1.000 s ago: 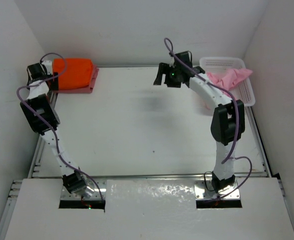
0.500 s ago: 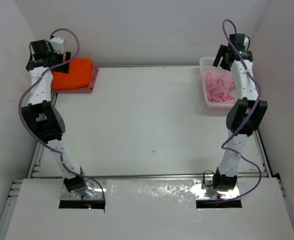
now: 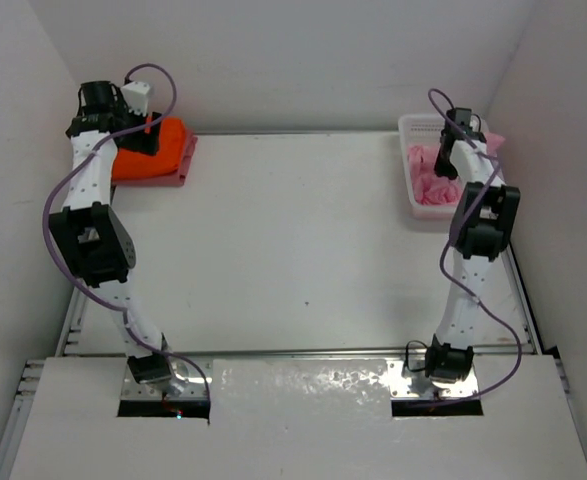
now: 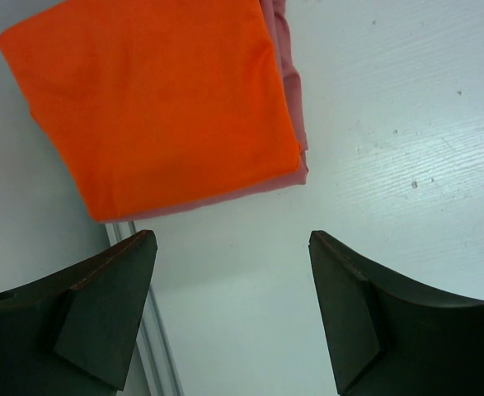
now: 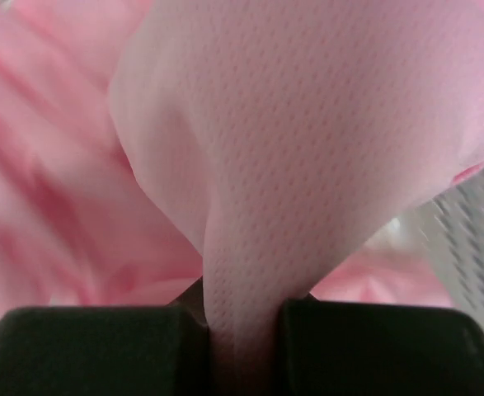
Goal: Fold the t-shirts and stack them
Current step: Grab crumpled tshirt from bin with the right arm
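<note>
Pickup step: right hand (image 5: pixel 242 320) clamped pink shirt (image 5: pixel 307 124) in far-right basket (image 3: pixel 414 124); left hand (image 4: pixel 232 272) wide, empty. Next, probably: lift onto counter (image 3: pixel 293 250).

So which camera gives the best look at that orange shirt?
The left wrist view: the orange shirt fills much of it, folded flat on the rose-red shirt. The top view shows it small, far left, partly behind the left arm. The right wrist view shows only the pink shirt.
</note>
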Motion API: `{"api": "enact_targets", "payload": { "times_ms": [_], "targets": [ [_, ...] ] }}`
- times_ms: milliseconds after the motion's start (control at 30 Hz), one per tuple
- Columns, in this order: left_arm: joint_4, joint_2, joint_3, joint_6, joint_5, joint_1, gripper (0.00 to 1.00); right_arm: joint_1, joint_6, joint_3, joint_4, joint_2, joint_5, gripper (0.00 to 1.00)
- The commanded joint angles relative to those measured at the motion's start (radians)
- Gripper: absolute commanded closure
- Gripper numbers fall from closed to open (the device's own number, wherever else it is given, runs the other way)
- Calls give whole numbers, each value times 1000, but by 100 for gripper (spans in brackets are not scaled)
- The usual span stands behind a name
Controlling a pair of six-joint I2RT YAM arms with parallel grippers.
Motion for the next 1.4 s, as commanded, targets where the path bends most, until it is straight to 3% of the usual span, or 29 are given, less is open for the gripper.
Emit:
{"api": "enact_targets", "payload": {
  "times_ms": [0, 233, 300, 433, 533, 633, 700, 733, 767, 833, 867, 900, 933, 1000, 1100, 1133, 1167, 1200, 1233, 1267, 1300, 1333, 1367],
  "targets": [
    [-23, -64, 42, 13, 7, 5, 27, 13, -56, -98, 220, -322, 87, 100],
    [-23, -125, 36, 23, 64, 5, 27, 52, -125, -60, 228, -661, -63, 100],
    [-22, -151, 26, 21, 73, 7, 27, 88, -114, -138, 255, -802, -141, 100],
    [-32, -205, 0, 14, 100, 7, 26, 212, -68, -366, 334, -1008, -545, 100],
    [-45, -256, -30, 14, 107, 7, 26, 355, 8, -475, 380, -1086, -691, 100],
    [-75, -299, -59, 27, 102, 7, 26, 463, 154, -615, 441, -1104, -701, 98],
    [-86, -323, -84, 41, 94, 8, 26, 527, 168, -678, 441, -1079, -695, 86],
    [-92, -332, -95, 43, 88, 7, 26, 540, 162, -716, 418, -1059, -674, 68],
    [-97, -345, -118, 52, 90, 7, 26, 543, 162, -720, 321, -1025, -611, 26],
    [-109, -351, -136, 60, 97, 7, 25, 540, 106, -580, 125, -825, -484, 14],
    [-117, -345, -148, 61, 99, 7, 25, 532, 42, -501, -65, -739, -372, 6],
    [-146, -339, -148, 64, 103, 7, 26, 524, 38, -379, -141, -600, -336, 4],
    [-164, -329, -148, 82, 110, 5, 26, 521, 38, -349, -180, -566, -330, 1],
    [-193, -337, -173, 107, 120, 7, 27, 532, 70, -367, -124, -583, -315, 1],
    [-143, -410, -320, 158, 139, 5, 27, 613, 61, -682, 111, -783, -252, 1],
    [-125, -453, -416, 177, 154, 5, 27, 651, 35, -738, 165, -860, -255, 8],
    [-109, -472, -462, 184, 178, -2, 31, 664, 29, -794, 179, -886, -270, 27],
    [-92, -483, -505, 187, 211, -16, 35, 670, 29, -895, 191, -908, -308, 67],
    [-92, -489, -577, 187, 211, -37, 40, 675, 73, -942, 205, -946, -308, 100],
    [-101, -487, -608, 196, 209, -100, 49, 676, 91, -998, 231, -966, -324, 100],
    [-124, -487, -642, 210, 214, -132, 51, 675, 104, -1090, 260, -983, -334, 100],
    [-129, -498, -711, 231, 215, -165, 51, 675, 125, -1120, 304, -1003, -330, 89],
    [-105, -512, -746, 237, 199, -220, 49, 675, 128, -1137, 311, -1003, -324, 68]
  ]
}}
